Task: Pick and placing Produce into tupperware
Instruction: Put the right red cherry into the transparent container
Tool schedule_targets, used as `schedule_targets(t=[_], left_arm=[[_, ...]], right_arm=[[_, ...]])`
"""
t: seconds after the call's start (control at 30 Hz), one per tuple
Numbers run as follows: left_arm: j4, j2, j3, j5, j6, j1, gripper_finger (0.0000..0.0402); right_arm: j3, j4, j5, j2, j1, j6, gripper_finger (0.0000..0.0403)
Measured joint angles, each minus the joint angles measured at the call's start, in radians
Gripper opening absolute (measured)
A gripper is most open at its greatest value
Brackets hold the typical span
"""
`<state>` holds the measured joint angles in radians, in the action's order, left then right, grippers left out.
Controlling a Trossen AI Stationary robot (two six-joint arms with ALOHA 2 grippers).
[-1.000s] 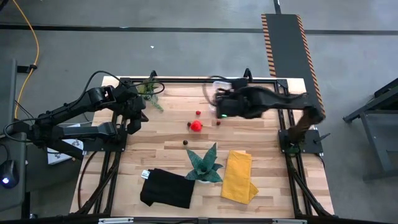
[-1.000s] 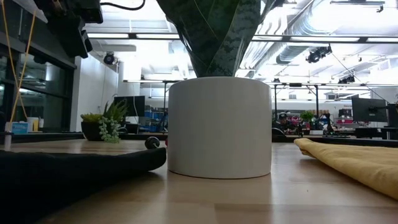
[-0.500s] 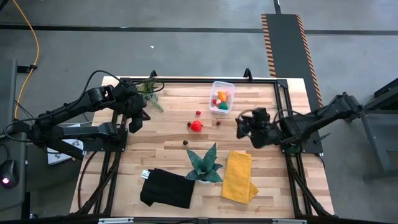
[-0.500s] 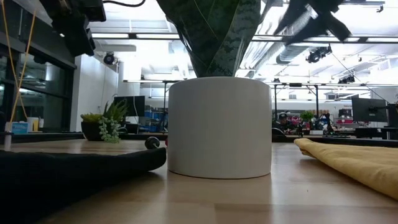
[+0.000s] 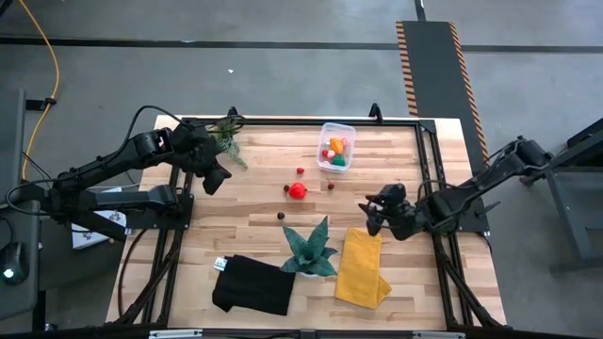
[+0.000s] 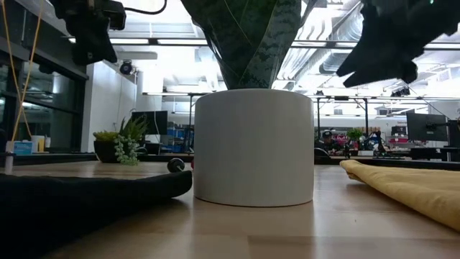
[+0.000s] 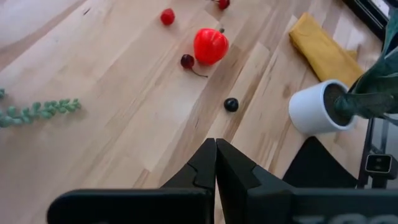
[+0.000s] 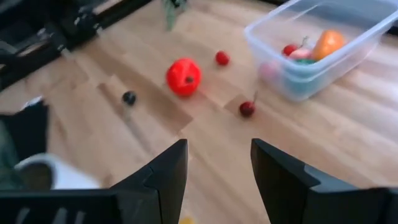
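Looking down, you see the right fingers [image 5: 369, 209] open and empty above the surface [image 5: 254, 202], the left fingers [image 5: 215, 179] shut and empty, and the tupperware [image 5: 336, 147] holding some produce [image 5: 334, 149].

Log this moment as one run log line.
left gripper: shut, empty | right gripper: open, empty | tupperware: part filled | red pepper on table

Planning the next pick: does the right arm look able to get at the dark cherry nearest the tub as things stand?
Probably yes. The right pincer is open and empty, and the dark cherry lies on bare wood ahead of it, apart from the tub, with nothing between.
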<state>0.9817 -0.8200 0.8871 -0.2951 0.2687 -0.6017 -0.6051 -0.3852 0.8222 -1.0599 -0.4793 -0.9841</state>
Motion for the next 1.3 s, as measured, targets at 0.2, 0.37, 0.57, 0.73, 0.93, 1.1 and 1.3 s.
schedule_targets(t=[0.2,0.37,0.57,0.73,0.93,1.1,1.3], left_arm=[[0.0,0.0,0.0,0.02,0.007,0.0,0.0001],[0.0,0.0,0.0,0.053,-0.008,0.0,0.0001],[0.0,0.0,0.0,0.06,-0.026,0.0,0.0001],[0.0,0.0,0.0,0.064,-0.029,0.0,0.0001],[0.001,0.0,0.0,0.065,-0.04,0.0,0.0001],[0.018,0.0,0.0,0.08,-0.04,0.0,0.0001],[0.018,0.0,0.0,0.08,-0.066,0.0,0.0001]], right_arm=[[0.101,0.178,0.078,0.0,0.007,0.071,0.0167],[0.192,0.352,0.078,-0.001,0.03,0.168,0.0167],[0.243,0.52,0.084,-0.082,0.101,0.382,0.0167],[0.244,0.586,0.095,-0.203,0.164,0.399,0.0167],[0.244,0.744,0.102,-0.38,0.211,0.365,0.0167],[0.244,0.939,0.123,-0.523,0.218,0.404,0.0167],[0.244,1.127,0.124,-0.66,0.218,0.443,0.0167]])
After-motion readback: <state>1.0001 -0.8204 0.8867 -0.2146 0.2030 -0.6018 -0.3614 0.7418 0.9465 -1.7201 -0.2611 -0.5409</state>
